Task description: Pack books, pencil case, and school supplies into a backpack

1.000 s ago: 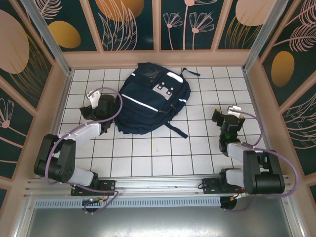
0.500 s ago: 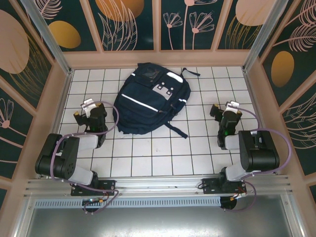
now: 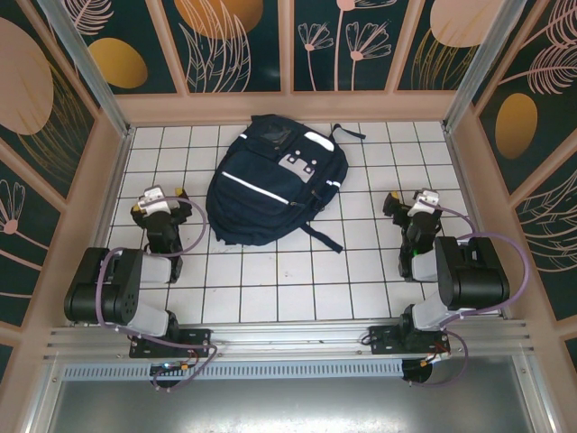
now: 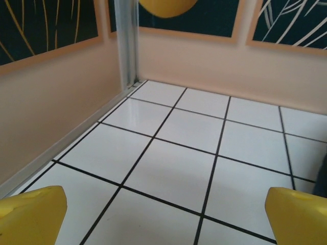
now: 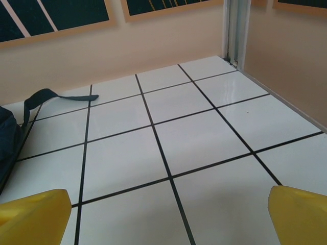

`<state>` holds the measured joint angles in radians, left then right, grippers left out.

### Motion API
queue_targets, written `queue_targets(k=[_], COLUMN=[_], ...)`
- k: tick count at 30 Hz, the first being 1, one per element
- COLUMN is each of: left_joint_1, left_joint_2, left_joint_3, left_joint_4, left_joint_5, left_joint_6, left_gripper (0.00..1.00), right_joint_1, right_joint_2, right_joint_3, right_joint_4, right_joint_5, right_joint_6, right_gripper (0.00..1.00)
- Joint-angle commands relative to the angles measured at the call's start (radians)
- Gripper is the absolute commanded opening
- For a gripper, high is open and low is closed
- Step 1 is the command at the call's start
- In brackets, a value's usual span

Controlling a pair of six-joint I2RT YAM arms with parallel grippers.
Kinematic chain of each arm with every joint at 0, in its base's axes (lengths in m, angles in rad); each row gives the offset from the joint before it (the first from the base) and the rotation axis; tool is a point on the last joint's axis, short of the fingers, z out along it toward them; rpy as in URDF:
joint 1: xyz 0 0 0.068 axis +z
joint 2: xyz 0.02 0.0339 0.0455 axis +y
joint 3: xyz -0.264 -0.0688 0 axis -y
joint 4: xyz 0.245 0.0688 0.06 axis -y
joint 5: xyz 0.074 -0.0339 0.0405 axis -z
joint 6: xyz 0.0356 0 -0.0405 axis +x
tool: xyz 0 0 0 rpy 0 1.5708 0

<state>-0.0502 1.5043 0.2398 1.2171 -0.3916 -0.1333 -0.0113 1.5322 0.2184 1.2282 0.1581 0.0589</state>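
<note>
Judging the navy backpack (image 3: 275,180), lying flat mid-bench between and apart from my empty, wide-open left claw (image 3: 157,204) and right claw (image 3: 411,202), as soft and floppy, I would pinch a strap or seam, not slack fabric.

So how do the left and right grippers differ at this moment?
The left gripper sits nearer the backpack; the right gripper stands farther off, across bare tiles. The left gripper's camera faces a wall corner; the right gripper's camera catches the backpack's strap at its left edge. Shared: both have fingers spread open, holding nothing.
</note>
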Motion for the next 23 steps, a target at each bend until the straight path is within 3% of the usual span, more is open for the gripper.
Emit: queue_targets(k=[1,3,4,23], left_joint_1=[0.01,0.01,0.01,0.01], left_joint_2=[-0.002,0.029,0.01,0.016], left_joint_3=[-0.014,-0.028,-0.017,-0.02], left_joint_4=[0.042,0.13,0.076,0.088], left_joint_5=[0.052,0.047,0.049,0.047], left_joint_6=[0.012,0.019,0.017,0.02], left_gripper=[0.99,0.99,0.99,0.99], right_joint_1=[0.007,0.007,0.007,0.011], right_joint_2=[0.005,0.004,0.005,0.006], right_joint_3=[-0.008,-0.008,-0.008,-0.003], right_joint_4=[0.061,0.059,0.059,0.055], right_joint_5=[0.012,0.012,0.012,0.007], right_joint_6=[-0.004,-0.004,-0.004,-0.013], right_gripper=[0.99,0.99,0.99,0.99])
